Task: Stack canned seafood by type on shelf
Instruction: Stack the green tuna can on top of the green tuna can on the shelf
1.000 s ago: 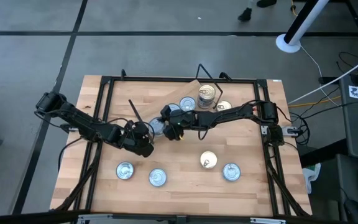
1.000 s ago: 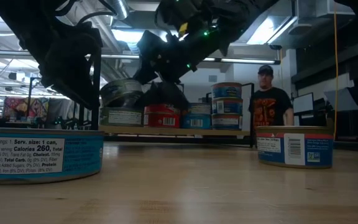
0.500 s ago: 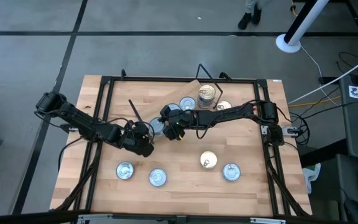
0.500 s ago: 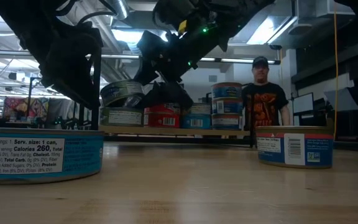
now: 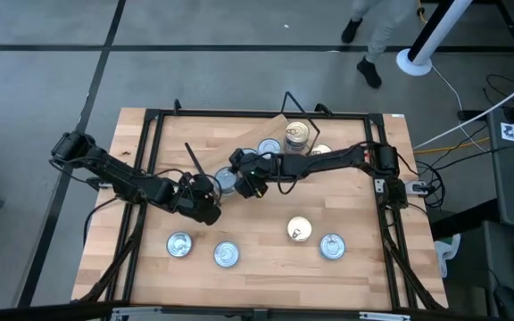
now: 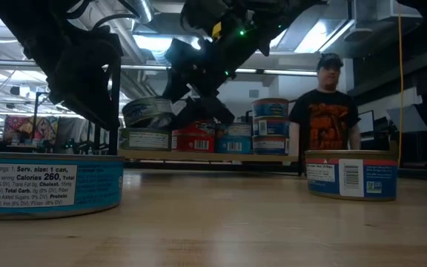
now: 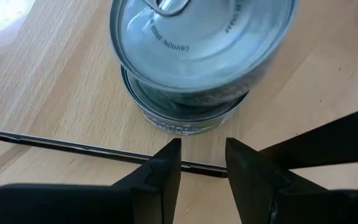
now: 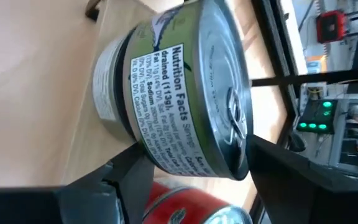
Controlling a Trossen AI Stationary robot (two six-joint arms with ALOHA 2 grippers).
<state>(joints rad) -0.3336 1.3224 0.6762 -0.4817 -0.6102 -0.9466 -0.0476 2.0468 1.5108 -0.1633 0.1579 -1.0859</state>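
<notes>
A pale, fine-grained wooden table [image 5: 266,241] is carrying flat round metal tins; nearest the low camera a blue-labelled tin [image 6: 47,185] is sitting upright on it. Farther in, the left gripper [image 5: 211,198] is hanging just short of the shelf [image 6: 206,156] with its dark fingers [image 7: 163,171] parted and holding nothing. At the shelf's left end the right gripper [image 5: 242,181] is clamping its fingers on a green-labelled tin [image 6: 148,113], silvery ridged lid tilted, resting askew on another tin [image 7: 185,115]. Beyond, a person [image 6: 323,111] is standing.
</notes>
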